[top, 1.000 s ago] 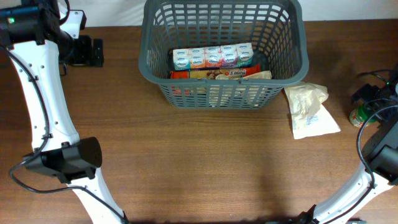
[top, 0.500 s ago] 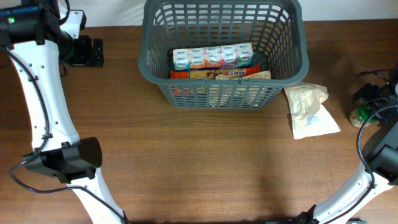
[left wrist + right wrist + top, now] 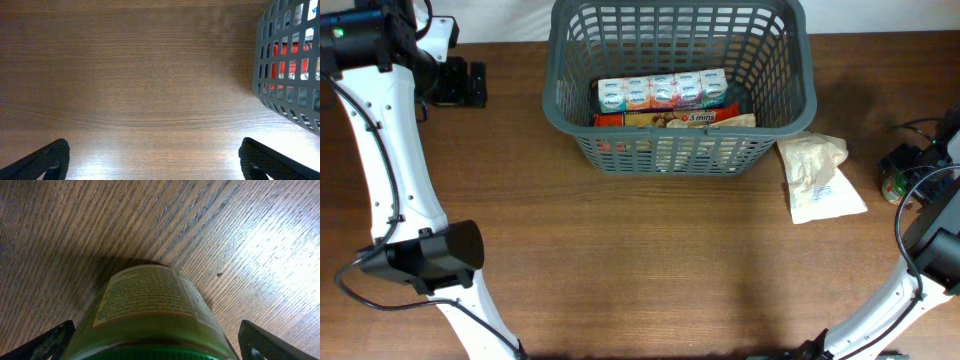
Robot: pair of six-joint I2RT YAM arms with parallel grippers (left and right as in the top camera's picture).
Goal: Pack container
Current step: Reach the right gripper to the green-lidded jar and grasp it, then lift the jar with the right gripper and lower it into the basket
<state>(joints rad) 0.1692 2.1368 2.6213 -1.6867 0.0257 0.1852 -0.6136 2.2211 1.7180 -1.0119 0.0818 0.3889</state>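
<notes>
The dark grey basket [image 3: 560,95] stands at the back middle of the table; it holds a row of small yogurt cups [image 3: 662,91] and flat packets [image 3: 670,119]. Its corner shows in the left wrist view [image 3: 290,65]. My left gripper [image 3: 468,84] is open and empty at the far left, its fingertips wide apart over bare wood [image 3: 152,162]. My right gripper [image 3: 903,166] is at the right edge, open, with its fingers either side of a green-lidded jar [image 3: 145,315]. The jar [image 3: 890,187] stands on the table.
A cream pouch [image 3: 817,176] lies on the table just right of the basket. Cables [image 3: 920,125] hang near the right arm. The left arm's white links [image 3: 395,170] run down the left side.
My right gripper has shifted slightly left over the jar. The left arm and the basket have not moved.
</notes>
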